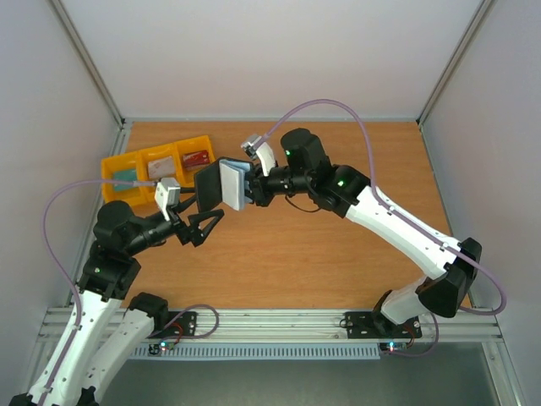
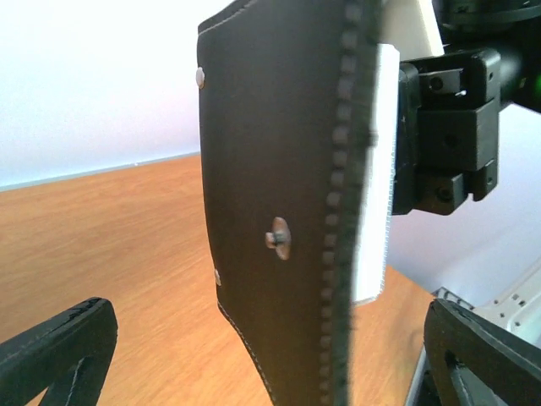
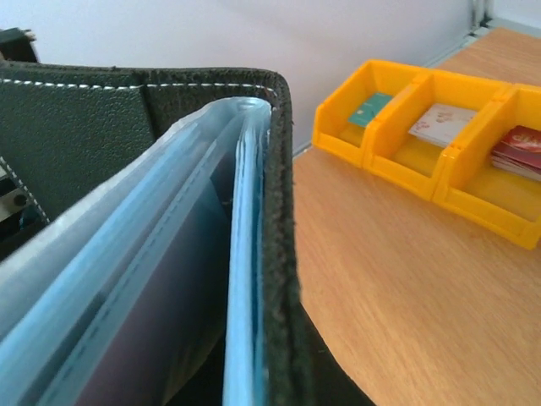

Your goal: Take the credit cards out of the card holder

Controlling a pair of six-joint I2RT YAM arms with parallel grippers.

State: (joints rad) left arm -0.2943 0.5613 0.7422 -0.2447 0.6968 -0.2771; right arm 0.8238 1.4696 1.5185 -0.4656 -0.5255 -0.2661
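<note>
Card holder [image 3: 84, 127] seen edge-on; whatever it holds is hidden

Three joined yellow bins [image 1: 156, 165] sit at the far left corner of a wooden table [image 1: 338, 254], backed by pale walls [image 1: 254, 51]. Seen from above, left to right, they hold a teal card [image 1: 125, 175], a whitish card [image 1: 161, 165] and red cards [image 1: 196, 157].

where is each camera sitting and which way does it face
top external: above and behind the bases, looking down on the table; both arms, open left claw, right claw gripping the card holder.
left wrist: on the left arm, facing the holder's black outside; own fingers at bottom corners.
right wrist: close against the holder's grey-blue pockets, yellow bins beyond; own fingers partly visible at bottom centre.
shared: card holder in all three.
</note>
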